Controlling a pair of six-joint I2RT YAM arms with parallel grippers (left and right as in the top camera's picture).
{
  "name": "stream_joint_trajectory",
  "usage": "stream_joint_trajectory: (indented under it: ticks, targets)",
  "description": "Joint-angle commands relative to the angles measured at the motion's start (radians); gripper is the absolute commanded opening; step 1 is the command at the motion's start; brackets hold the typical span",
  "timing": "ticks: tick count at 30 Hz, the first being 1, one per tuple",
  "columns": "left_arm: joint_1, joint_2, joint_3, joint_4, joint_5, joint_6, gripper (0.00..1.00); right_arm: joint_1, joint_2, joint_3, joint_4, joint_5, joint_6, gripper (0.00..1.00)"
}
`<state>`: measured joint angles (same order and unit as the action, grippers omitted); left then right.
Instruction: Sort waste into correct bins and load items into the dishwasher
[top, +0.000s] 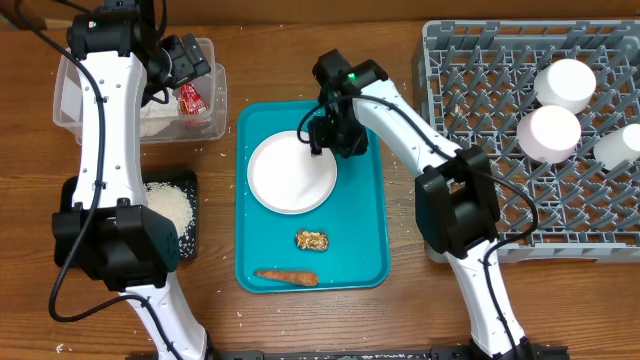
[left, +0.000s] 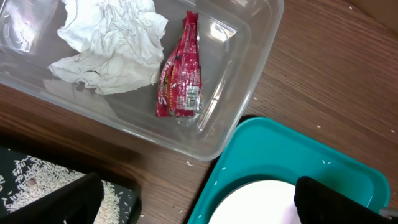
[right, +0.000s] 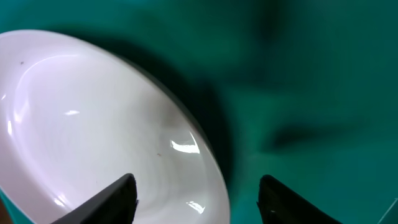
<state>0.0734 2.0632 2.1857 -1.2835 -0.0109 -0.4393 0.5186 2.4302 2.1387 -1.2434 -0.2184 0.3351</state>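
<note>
Waste sorted: a crumpled napkin (left: 109, 46) and a red wrapper (left: 180, 74) are found in the clear tub (left: 242, 93); rice crumbs (top: 172, 205) are spread in the black tray (left: 74, 158).
Waste outstanding: a brown food chunk (top: 311, 240) and a carrot piece (top: 287, 277) lie on the teal tray (top: 360, 250), at the end nearer the robot, close together but not touching. A few white specks (left: 189, 163) are noted on the tabletop (top: 300, 50).
Dishes loaded: three round white dishes (top: 548, 133) are seated in the grey dish rack (top: 500, 90), toward its right side.
Dishes outstanding: one flat white plate (top: 290, 175) lies on the teal tray, toward its far end.
Left fingers (left: 62, 202): held wide apart above the tub's corner, with nothing between them.
Right fingers (right: 115, 199): set low at the plate's right rim, one over the plate and one over the tray. A gap is seen between them and no grip is shown.
Step in hand: judged to be the pick-up of the plate for the rack.
Progress: judged well past half, with one dish and two food scraps not yet dealt with.
</note>
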Motion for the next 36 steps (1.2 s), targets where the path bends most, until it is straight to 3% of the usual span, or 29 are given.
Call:
stream_joint_trajectory:
  ticks: [1, 6, 12, 14, 16, 25, 30, 36]
  targets:
    - [-0.005, -0.004, 0.010, 0.001, 0.011, -0.011, 1.00, 0.023, 0.026, 0.007, -0.003, 0.054, 0.041, 0.61]
    - [-0.005, -0.004, 0.010, 0.001, 0.011, -0.011, 1.00, 0.037, 0.027, 0.006, -0.004, 0.055, 0.041, 0.50]
    - [-0.005, -0.004, 0.010, 0.001, 0.011, -0.011, 1.00, 0.053, 0.028, -0.038, 0.005, 0.139, 0.086, 0.48]
    - [-0.005, -0.004, 0.010, 0.001, 0.011, -0.011, 1.00, 0.053, 0.028, -0.048, 0.005, 0.140, 0.089, 0.43]
    - [-0.005, -0.004, 0.010, 0.001, 0.011, -0.011, 1.00, 0.053, 0.028, -0.054, 0.003, 0.139, 0.089, 0.30]
    - [-0.005, -0.004, 0.010, 0.001, 0.011, -0.011, 1.00, 0.038, 0.021, 0.003, -0.074, 0.139, 0.089, 0.04]
    - [-0.005, -0.004, 0.010, 0.001, 0.011, -0.011, 1.00, -0.003, -0.018, 0.132, -0.202, 0.157, 0.083, 0.04]
    - [-0.005, -0.004, 0.010, 0.001, 0.011, -0.011, 1.00, -0.108, -0.092, 0.332, -0.381, 0.310, 0.081, 0.04]
